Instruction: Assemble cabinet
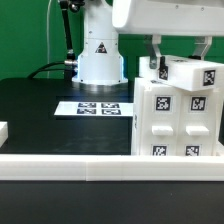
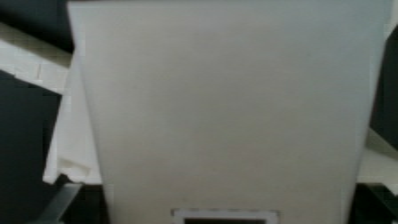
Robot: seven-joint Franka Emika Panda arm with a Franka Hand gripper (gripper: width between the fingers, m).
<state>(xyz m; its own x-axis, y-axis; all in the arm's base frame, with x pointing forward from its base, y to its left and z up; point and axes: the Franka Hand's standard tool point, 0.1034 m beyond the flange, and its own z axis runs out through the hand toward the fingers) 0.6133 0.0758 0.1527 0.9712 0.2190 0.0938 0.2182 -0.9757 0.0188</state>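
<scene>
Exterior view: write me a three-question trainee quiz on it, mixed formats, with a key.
1. True or false: the cabinet stands at the exterior view's left.
2. Multiple choice: the marker board lies on A) the black table, B) the cabinet's top, C) the robot base.
3. Fill in: the gripper is directly ___ the cabinet.

Key: 1 false, it stands at the right. 2 A. 3 above; the gripper is closed on a white block.
</scene>
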